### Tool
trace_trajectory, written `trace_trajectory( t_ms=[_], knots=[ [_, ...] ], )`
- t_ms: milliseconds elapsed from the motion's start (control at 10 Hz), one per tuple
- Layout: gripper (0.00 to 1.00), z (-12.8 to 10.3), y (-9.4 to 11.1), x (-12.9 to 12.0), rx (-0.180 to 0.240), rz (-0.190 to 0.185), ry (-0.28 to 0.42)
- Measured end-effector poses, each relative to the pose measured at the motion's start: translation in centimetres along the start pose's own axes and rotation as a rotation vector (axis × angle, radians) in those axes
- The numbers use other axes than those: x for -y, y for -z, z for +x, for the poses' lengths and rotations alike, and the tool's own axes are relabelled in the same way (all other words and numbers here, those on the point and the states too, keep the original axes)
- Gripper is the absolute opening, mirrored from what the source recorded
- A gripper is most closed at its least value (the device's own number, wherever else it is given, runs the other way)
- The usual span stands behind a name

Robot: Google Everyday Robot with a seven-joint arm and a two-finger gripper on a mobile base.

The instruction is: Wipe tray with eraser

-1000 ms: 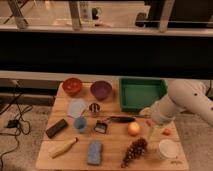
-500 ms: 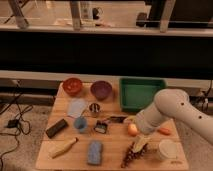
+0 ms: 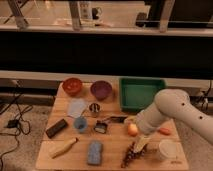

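**Table layout.** 1 green tray lies at the back right. 1 black eraser lies at the front left, well apart from the tray. There are 2 bowls, red and purple, and 1 blue-grey sponge. The gripper hangs over the grapes; it is open. The arm covers the tray's front right corner. Since 1.0 s ago, the arm has swung left.
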Motion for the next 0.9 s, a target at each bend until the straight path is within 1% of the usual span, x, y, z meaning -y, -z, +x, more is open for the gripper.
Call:
trace_trajectory(
  t_ms=[100,200,300,400,500,600,700,800,900],
  knots=[
    [0.80,-0.3,-0.6,-0.1,0.007,-0.013,0.008],
    [0.80,-0.7,-1.6,-0.7,0.012,-0.039,0.022],
    [0.80,-1.5,-3.2,-1.4,0.018,-0.072,0.033],
    [0.80,-2.7,-5.0,-1.8,0.025,-0.096,0.047],
    [0.80,-4.5,-7.8,-2.2,0.035,-0.128,0.066],
    [0.80,-5.7,-9.9,-2.5,0.044,-0.152,0.080],
    [0.80,-6.5,-11.5,-2.6,0.052,-0.171,0.094],
    [0.80,-7.8,-13.5,-2.8,0.066,-0.195,0.111],
    [0.80,-8.8,-14.7,-2.8,0.078,-0.209,0.124]
  ],
)
